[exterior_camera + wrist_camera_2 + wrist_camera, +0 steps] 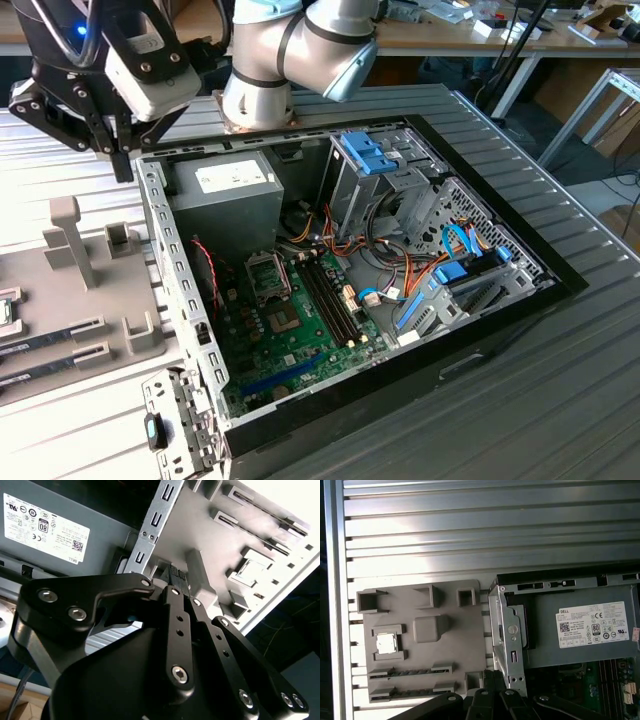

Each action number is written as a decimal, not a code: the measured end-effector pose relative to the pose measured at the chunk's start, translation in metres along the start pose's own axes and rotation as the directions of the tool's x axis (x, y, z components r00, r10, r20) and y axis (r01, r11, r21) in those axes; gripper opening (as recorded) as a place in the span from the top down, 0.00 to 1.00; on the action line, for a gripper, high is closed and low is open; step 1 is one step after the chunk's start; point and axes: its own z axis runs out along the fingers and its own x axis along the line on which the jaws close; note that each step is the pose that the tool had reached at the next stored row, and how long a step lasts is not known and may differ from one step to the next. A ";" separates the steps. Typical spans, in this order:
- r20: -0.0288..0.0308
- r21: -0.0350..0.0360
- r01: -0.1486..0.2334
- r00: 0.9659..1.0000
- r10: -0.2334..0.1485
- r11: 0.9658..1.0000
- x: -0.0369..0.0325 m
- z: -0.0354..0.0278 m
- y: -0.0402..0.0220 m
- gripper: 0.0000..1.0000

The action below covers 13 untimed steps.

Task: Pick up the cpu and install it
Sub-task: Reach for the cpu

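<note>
first wrist view: one cpu [386,643], one grey tray [465,647]

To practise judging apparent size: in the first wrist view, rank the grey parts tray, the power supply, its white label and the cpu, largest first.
1. grey parts tray
2. power supply, partly cut off at the picture's edge
3. white label
4. cpu, lying in the tray
</note>
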 end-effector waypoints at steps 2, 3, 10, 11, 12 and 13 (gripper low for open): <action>0.000 0.000 0.000 1.000 0.000 1.000 0.0009 0.0000 -0.0001 0.89; 0.000 0.000 0.000 1.000 0.000 1.000 0.0014 0.0000 -0.0001 0.89; 0.000 0.000 0.000 1.000 0.000 1.000 0.0050 0.0000 -0.0004 0.89; 0.000 0.000 0.000 1.000 0.000 1.000 0.0056 -0.0001 -0.0004 0.89; 0.000 0.000 0.000 1.000 0.000 1.000 0.0061 -0.0001 -0.0004 0.89; 0.000 0.000 0.000 1.000 0.000 1.000 0.0071 -0.0001 -0.0005 0.89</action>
